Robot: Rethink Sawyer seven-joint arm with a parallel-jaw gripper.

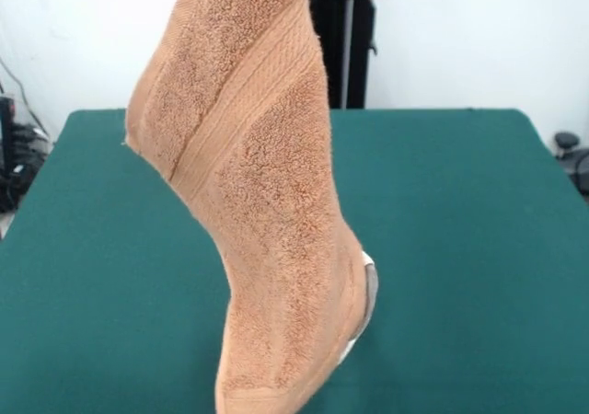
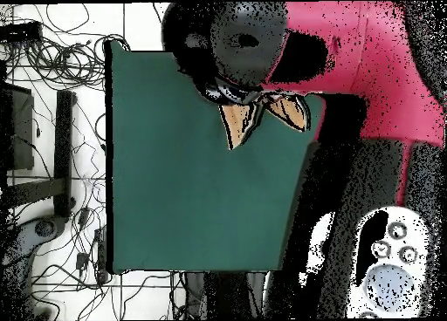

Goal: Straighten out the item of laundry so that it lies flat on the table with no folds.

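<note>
Orange-tan terry towel (image 1: 267, 202): hangs long-axis vertical over dark green felt desk (image 1: 479, 248) in front view; overhead shows only scraps beneath red arm (image 2: 349, 64). Pincer state: closed on the towel.

Towel (image 1: 267, 212): looped terry cloth, rough and fuzzy, matt orange-tan; a flatter ribbed woven band (image 1: 244, 101) crosses it on a slant, with a second flat band along the bottom hem. Small tag (image 1: 368, 285): smooth, thin, white-grey, faint sheen. Table (image 1: 460, 248): dark green felt-like top, matt, even, fine nap. Arm (image 2: 367, 64) in the overhead view: hard red shell, smooth, with black parts.
</note>
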